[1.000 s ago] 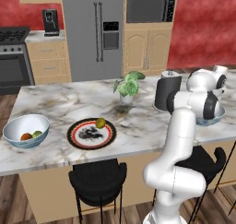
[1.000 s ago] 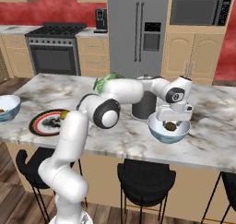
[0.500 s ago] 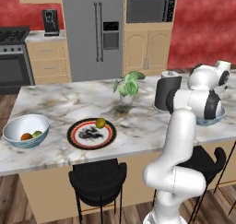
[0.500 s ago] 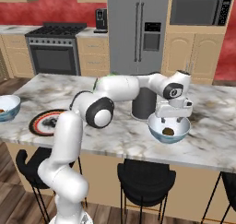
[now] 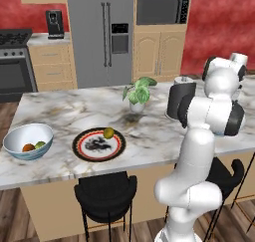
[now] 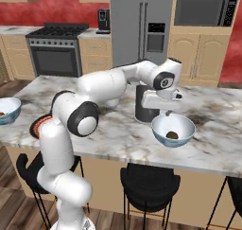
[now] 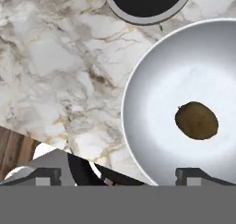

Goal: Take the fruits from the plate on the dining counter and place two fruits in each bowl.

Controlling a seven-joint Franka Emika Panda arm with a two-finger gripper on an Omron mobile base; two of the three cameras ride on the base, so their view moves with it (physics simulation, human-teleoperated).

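Brown fruit [image 7: 197, 120] in bowl [image 7: 138, 98] beneath wide-spread, empty claw [image 7: 118, 176].

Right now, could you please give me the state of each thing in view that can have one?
gripper: open, empty, above the right bowl
right bowl: upright, holds the brown fruit
left bowl: upright, holds the orange fruit and the green fruit
plate: flat on the dining counter, holds the yellow-green fruit at its rim
potted plant: upright
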